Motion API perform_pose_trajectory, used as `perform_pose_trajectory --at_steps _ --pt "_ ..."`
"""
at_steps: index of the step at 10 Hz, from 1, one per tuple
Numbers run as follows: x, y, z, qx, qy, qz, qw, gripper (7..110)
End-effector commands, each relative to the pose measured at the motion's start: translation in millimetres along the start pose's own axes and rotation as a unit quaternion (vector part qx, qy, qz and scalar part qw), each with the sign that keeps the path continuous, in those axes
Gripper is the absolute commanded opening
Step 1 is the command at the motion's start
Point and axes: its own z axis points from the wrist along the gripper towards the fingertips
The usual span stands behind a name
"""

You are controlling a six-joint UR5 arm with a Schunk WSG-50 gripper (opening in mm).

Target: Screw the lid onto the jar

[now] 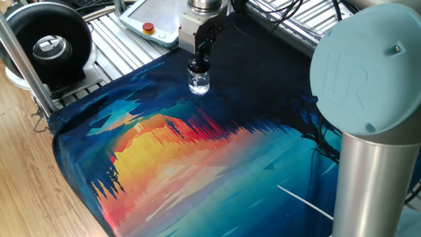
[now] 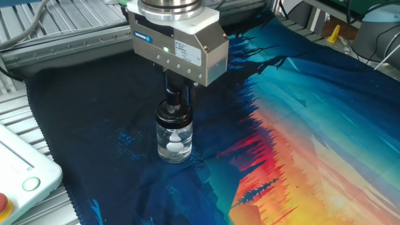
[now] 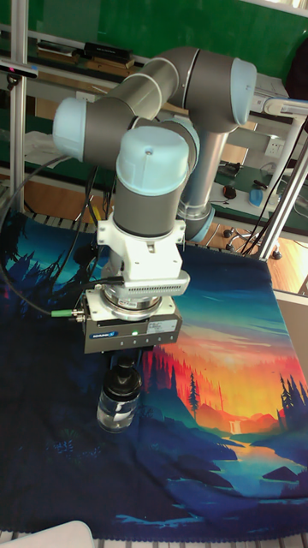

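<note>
The jar (image 2: 174, 139), a small clear glass bottle with white bits inside, stands upright on the dark blue part of the mat; it also shows at jar (image 1: 198, 82) and jar (image 3: 117, 409). The black lid (image 2: 173, 115) sits on its neck, seen too as lid (image 1: 198, 67) and lid (image 3: 125, 382). Straight above it, my gripper (image 2: 174, 100) points down with its thin fingers shut on the lid's bulb-like top. The same gripper (image 1: 199, 58) is at the mat's far edge, and gripper (image 3: 127, 368) hangs under the silver body.
A large black ring-shaped device (image 1: 49, 43) stands at the left. A white pendant (image 1: 148, 20) with a red button (image 1: 148, 27) lies behind the jar, its corner at pendant (image 2: 19, 169). The arm's grey column (image 1: 371, 164) fills the right. Cables run along the far side.
</note>
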Motion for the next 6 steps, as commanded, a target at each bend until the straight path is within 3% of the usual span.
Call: perform_pose_trajectory --at_steps 1,6 --pt "-5.0 0 -10.6 0.022 0.006 -0.036 0.9991 44" --pt "-18.5 18 -7.4 0.011 -0.006 -0.023 0.9996 44"
